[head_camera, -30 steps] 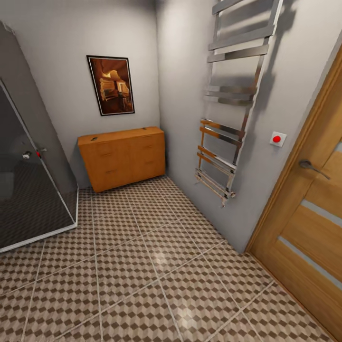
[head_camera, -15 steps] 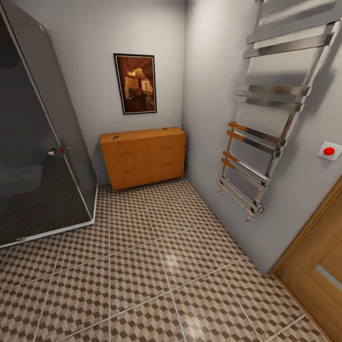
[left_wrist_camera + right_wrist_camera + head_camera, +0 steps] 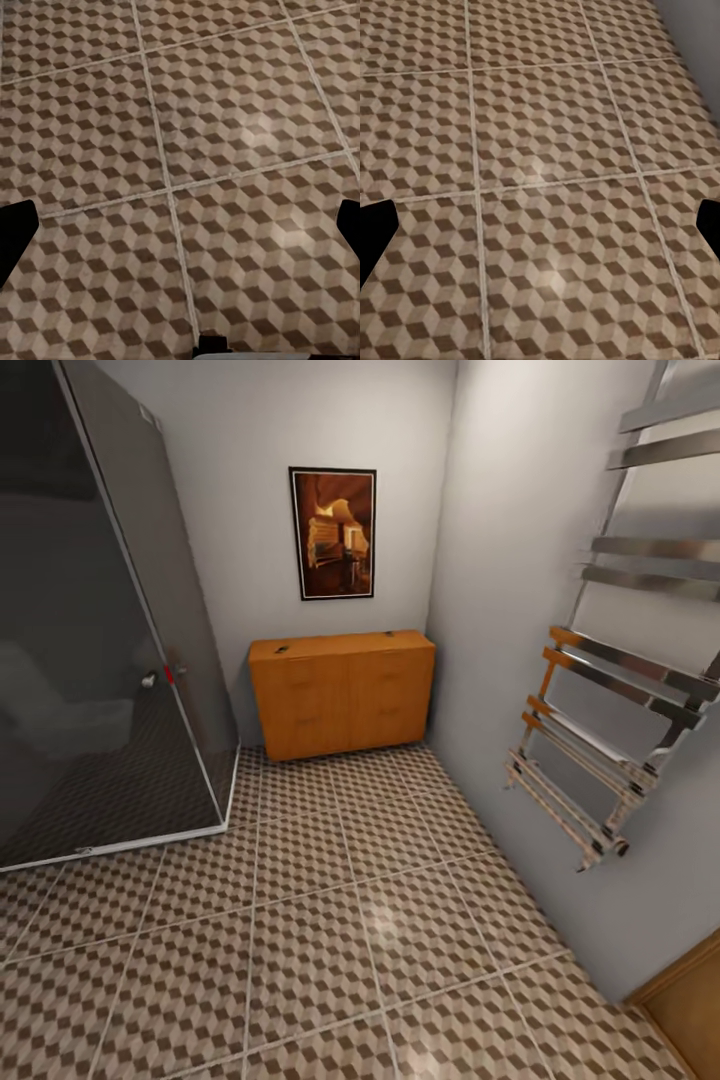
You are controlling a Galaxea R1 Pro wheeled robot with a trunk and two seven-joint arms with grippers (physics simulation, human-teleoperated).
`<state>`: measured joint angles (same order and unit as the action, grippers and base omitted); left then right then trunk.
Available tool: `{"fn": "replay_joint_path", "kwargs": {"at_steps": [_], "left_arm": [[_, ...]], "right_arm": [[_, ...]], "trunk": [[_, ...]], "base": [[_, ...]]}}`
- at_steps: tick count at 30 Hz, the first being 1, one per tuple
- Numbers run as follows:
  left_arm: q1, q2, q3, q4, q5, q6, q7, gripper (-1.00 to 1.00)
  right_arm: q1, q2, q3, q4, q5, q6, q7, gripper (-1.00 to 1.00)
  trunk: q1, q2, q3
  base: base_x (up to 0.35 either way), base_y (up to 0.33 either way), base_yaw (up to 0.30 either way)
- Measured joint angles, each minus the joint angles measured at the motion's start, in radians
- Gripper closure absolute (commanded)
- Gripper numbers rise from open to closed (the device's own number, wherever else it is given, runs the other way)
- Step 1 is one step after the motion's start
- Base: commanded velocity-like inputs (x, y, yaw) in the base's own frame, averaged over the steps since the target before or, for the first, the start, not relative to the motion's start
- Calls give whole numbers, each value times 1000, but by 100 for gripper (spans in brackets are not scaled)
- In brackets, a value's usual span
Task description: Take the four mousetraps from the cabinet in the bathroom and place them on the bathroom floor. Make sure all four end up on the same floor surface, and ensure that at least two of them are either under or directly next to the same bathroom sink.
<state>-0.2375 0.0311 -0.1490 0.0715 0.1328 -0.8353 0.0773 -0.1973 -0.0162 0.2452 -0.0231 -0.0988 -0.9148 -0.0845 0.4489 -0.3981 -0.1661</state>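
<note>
in the head view, the cabinet (image 3: 342, 695) stands against the back wall in the corner, on the bathroom floor (image 3: 330, 920). two small dark things, maybe mousetraps (image 3: 283, 650), lie on its top. a glass shower (image 3: 100, 660) is on the left, a towel rack (image 3: 610, 760) on the right wall, a picture (image 3: 333, 533) above.

in the left wrist view, the left gripper (image 3: 180, 240) hangs spread wide over the tiles.

in the right wrist view, the right gripper (image 3: 540, 236) is spread wide too, holding nothing.

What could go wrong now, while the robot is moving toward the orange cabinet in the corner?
1. The cabinet stands in a corner between the glass shower enclosure and the wall with the towel rail. A wide approach may hit either one.
2. Two small dark items lie on the cabinet top, too small to identify. They could be knocked off.
3. Both pincers look open and empty over the bathroom floor.
</note>
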Motion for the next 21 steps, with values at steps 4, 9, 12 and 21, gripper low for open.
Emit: {"fn": "replay_joint_path", "kwargs": {"at_steps": [4,9,12,21], "left_arm": [[0,0,0,0,0,0,0,-100],[0,0,0,0,0,1,0,-100],[0,0,0,0,0,1,0,-100],[0,0,0,0,0,5,0,-100]], "right_arm": [[0,-1,0,0,0,0,0,-100],[0,0,0,0,0,0,0,-100],[0,0,0,0,0,0,0,-100],[0,1,0,0,0,0,0,-100]], "trunk": [[0,0,-1],[0,0,-1],[0,0,-1],[0,0,-1]], "base": [[327,0,46],[327,0,12],[327,0,4],[327,-13,37]]}}
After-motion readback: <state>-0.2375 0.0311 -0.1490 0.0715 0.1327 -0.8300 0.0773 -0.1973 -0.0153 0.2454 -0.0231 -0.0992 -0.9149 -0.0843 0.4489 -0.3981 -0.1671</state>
